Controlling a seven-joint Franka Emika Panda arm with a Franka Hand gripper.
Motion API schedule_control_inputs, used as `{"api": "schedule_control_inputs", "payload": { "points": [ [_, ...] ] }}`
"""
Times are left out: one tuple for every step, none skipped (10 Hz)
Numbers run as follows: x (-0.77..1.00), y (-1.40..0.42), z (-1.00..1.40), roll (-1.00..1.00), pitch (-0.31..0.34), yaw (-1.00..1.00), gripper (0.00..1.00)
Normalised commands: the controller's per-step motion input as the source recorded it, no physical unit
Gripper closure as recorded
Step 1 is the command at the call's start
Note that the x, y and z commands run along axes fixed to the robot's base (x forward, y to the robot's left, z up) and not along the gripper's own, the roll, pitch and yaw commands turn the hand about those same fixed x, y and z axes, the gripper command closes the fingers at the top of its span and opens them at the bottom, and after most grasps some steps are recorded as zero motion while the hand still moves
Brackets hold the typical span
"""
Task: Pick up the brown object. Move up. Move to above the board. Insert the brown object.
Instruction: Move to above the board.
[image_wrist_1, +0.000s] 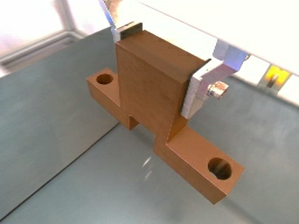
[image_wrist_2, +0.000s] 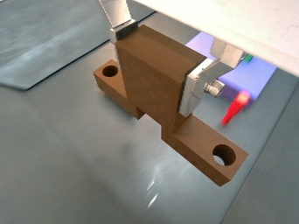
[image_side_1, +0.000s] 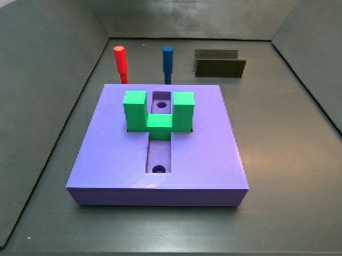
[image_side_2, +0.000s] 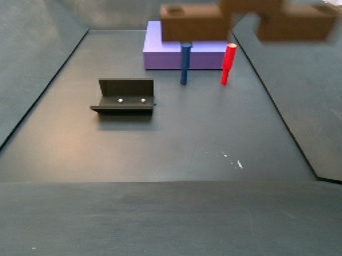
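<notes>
My claw (image_wrist_2: 162, 59) pinches the brown object (image_wrist_2: 158, 92) by its stem, crosspiece hanging below, raised clear of the gray floor (image_side_2: 160, 150) in both wrist views. Beyond it in a side view stand the fixture (image_side_2: 124, 97), blue peg (image_side_2: 186, 62), red peg (image_side_2: 229, 63) and the board (image_side_2: 167, 47).

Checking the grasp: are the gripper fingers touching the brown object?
Touching. Both wrist views show the gripper fingers clamped flat against the brown object.

Orange-brown brown object (image_wrist_1: 149, 96), lavender board (image_side_1: 201, 150), green block (image_side_1: 158, 112), red (image_side_1: 120, 64) and seemingly blue (image_side_1: 168, 64) pegs.
</notes>
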Motion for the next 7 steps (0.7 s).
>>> {"api": "schedule_control_inputs", "payload": {
  "points": [
    [0.13,-1.4,0.12,-0.01,0.089,0.09,1.0],
    [0.12,-1.4,0.12,-0.04,0.013,0.03,1.0],
    [0.12,-1.4,0.12,-0.01,0.021,0.03,1.0],
    [0.12,-1.4,0.13,0.0,0.026,0.02,1.0],
    [0.12,-1.4,0.13,-0.02,0.027,0.01,1.0],
    [0.12,-1.4,0.14,-0.01,0.029,0.01,1.0],
    [0.13,-1.4,0.15,-0.01,0.052,0.01,1.0]
  ]
}}
